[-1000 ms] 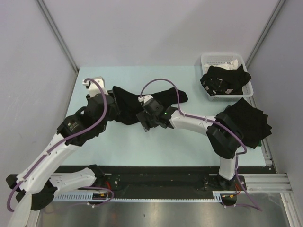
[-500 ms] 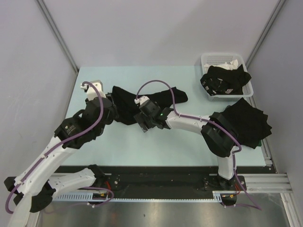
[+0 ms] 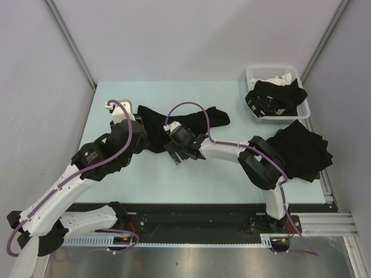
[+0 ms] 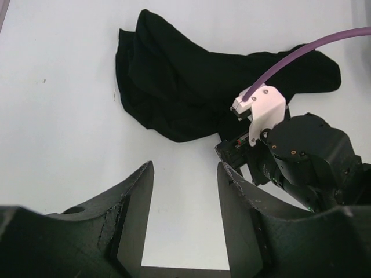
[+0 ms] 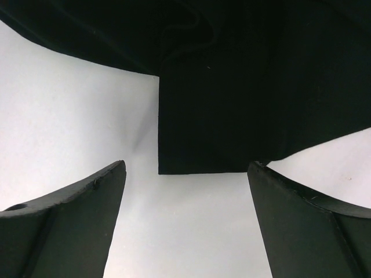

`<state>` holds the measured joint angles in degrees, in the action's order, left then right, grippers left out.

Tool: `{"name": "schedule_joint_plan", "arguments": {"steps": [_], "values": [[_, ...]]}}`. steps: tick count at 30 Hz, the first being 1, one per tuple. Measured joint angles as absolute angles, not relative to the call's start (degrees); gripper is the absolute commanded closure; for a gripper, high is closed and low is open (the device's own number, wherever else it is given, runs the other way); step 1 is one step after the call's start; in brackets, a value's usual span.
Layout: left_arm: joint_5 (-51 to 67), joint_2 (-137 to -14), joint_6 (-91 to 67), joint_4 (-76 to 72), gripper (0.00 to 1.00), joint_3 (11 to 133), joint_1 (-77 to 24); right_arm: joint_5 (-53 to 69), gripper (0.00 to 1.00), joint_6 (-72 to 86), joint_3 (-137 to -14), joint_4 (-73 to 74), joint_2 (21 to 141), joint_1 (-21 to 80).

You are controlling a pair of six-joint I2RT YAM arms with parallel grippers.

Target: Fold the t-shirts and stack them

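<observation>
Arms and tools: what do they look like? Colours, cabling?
Left arm and right arm: white link shells, black joints, each with a purple cable looping to a white wrist bracket. Left tool and right tool: two matte black, unmarked wedge fingers.

Black t-shirt (image 3: 153, 123) lies crumpled, unfolded

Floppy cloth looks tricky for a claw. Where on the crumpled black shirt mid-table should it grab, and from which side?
Probably the flat, straight-edged flap on the near side of the crumpled shirt. It lies smooth on the table, unlike the bunched middle. The open right gripper can approach from the near side, straddling that edge.
</observation>
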<state>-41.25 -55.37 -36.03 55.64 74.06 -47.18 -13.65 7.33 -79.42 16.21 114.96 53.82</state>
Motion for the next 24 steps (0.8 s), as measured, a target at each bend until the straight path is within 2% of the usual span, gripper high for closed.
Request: {"name": "schedule_joint_plan", "arguments": {"steps": [17,24], "values": [[-41.9,-55.8,-36.0,56.4,0.48,74.8,-48.4,-11.8,0.35,7.3,-80.3,13.6,118.0,52.9],[-41.9,-56.2,-36.0,56.3,0.48,74.8,-48.4,-10.1,0.50,7.3,-80.8,13.3,118.5,52.5]]}}
